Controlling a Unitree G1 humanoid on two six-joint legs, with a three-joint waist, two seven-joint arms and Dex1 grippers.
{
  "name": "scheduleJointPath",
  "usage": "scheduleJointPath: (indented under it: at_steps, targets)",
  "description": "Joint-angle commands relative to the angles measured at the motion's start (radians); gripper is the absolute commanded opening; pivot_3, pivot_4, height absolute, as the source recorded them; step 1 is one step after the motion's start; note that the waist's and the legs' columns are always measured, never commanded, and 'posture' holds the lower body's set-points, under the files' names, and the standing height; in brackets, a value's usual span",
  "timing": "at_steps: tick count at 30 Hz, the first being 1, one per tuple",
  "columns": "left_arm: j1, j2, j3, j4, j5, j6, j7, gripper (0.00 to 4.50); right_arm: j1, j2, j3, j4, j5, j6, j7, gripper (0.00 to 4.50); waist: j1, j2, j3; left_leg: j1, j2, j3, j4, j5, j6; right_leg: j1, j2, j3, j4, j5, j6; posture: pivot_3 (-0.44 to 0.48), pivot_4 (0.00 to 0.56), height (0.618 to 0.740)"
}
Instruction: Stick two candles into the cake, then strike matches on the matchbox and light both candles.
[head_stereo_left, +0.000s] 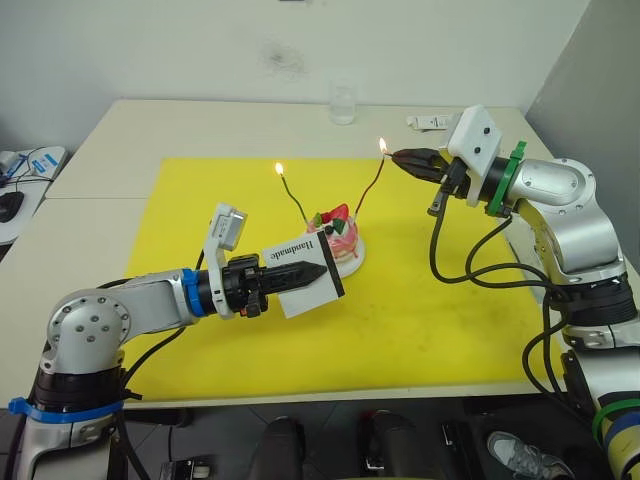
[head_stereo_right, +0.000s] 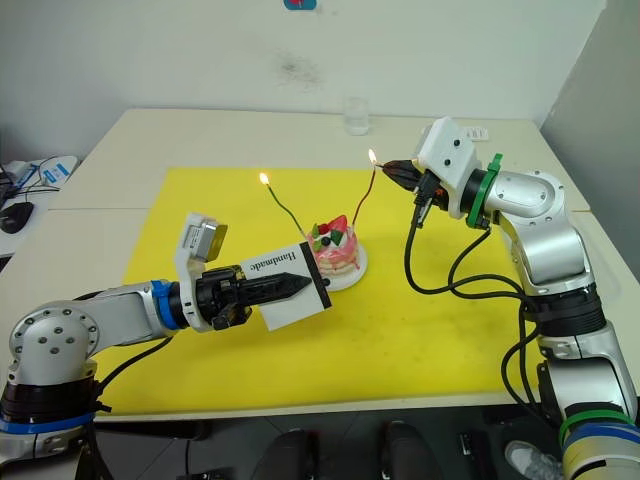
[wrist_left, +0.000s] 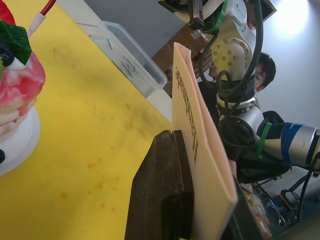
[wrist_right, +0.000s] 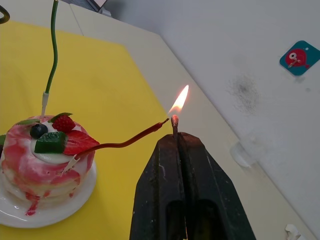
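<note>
Yellow mat (head_stereo_left: 250, 340) covers the middle of the pale table (head_stereo_left: 120, 130); the cake (head_stereo_left: 335, 235) sits on its white plate (head_stereo_left: 352, 262) near mat centre. Both candles are stuck in the cake: green candle (head_stereo_left: 296, 200) rises on the left w/ a flame at its tip, red candle (head_stereo_left: 370, 188) leans up & to the right, flame at its tip too.

Right gripper (head_stereo_left: 400, 157) is up at the red candle's tip, fingers pressed together on a match (wrist_right: 174, 124); in the right wrist view the match head is just beside the candle end, one flame over both.

Left gripper (head_stereo_left: 322, 271) is low, just near-left of the cake, fingers clamped on the matchbox (head_stereo_left: 300, 275), a white box w/ black "Handmade" lettering, held off the mat & angled toward the plate. Whether box touches plate: can't tell.

Far side of table: a clear glass (head_stereo_left: 342, 102) & a small white object (head_stereo_left: 430, 122) at far right. Left wrist view also shows a clear plastic tray (wrist_left: 127, 62) past the mat's edge & a person (wrist_left: 260, 70) behind the right arm.
</note>
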Motion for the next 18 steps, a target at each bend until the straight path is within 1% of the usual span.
scheduleJointPath:
  at_steps: [1, 18]
  targets:
    - [-0.009, 0.012, 0.016, -0.032, -0.021, -0.004, -0.012, 0.0, -0.008, -0.006, -0.028, -0.02, -0.003, -0.009, -0.005, 0.03, 0.0, 0.0, 0.0, 0.0, 0.0, 0.0, 0.0, 0.0, 0.0, 0.0, 0.0, 0.0, 0.0, 0.0, 0.0, 0.0, 0.15, 0.74]
    - [-0.017, 0.012, 0.011, -0.025, -0.018, -0.002, -0.018, 0.0, 0.014, -0.015, -0.035, -0.018, -0.011, -0.013, -0.008, 0.03, 0.0, 0.0, 0.0, 0.0, 0.0, 0.0, 0.0, 0.0, 0.0, 0.0, 0.0, 0.0, 0.0, 0.0, 0.0, 0.0, 0.15, 0.74]
